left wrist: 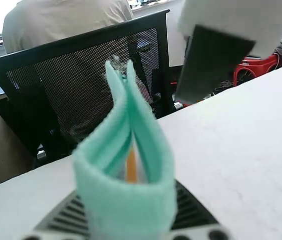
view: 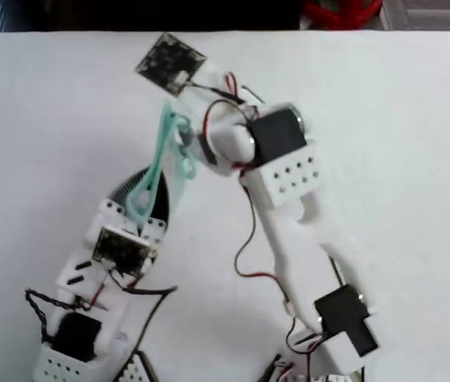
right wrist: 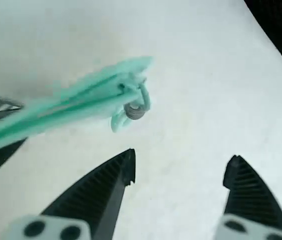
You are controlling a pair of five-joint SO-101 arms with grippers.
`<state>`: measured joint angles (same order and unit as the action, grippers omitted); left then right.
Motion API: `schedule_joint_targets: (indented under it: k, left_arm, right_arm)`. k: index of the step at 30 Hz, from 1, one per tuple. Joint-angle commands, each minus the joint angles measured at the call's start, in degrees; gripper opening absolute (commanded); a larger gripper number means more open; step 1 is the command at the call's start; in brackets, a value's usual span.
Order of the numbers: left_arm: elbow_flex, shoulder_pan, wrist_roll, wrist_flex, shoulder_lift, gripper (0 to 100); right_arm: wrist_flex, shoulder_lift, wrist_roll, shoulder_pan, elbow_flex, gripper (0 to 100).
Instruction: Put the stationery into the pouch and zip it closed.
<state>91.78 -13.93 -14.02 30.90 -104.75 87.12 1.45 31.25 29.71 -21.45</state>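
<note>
Left gripper point(view: 149, 191) clamps mint pouch point(left wrist: 126, 190); orange pencil point(left wrist: 131, 167) inside open mouth.

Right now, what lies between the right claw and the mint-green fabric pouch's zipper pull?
Bare white table, seen in the right wrist view: the open right claw sits apart from the grey zipper pull on the mint-green fabric pouch.

we find the mint-green fabric pouch point(view: 154, 163) on edge over the white table point(view: 384, 119), one end between the jaws of the left gripper point(left wrist: 128, 207), a thin yellow stick point(left wrist: 131, 167) inside, its metal zip pull point(right wrist: 133, 111) just ahead of the right gripper point(right wrist: 180, 160).
</note>
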Motion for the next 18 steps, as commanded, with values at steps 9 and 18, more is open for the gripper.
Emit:
schedule_joint_targets:
  k: [9, 18]
  left_arm:
    - [2.46, 1.01, -0.26, 0.53, 0.22, 4]
    - [2.46, 1.10, -0.26, 0.53, 0.22, 4]
  right_arm:
    - [-27.91, 18.86, -11.69, -6.29, 30.77, 34.0]
    - [-51.82, 44.09, -15.74, -1.01, 68.04, 34.4]
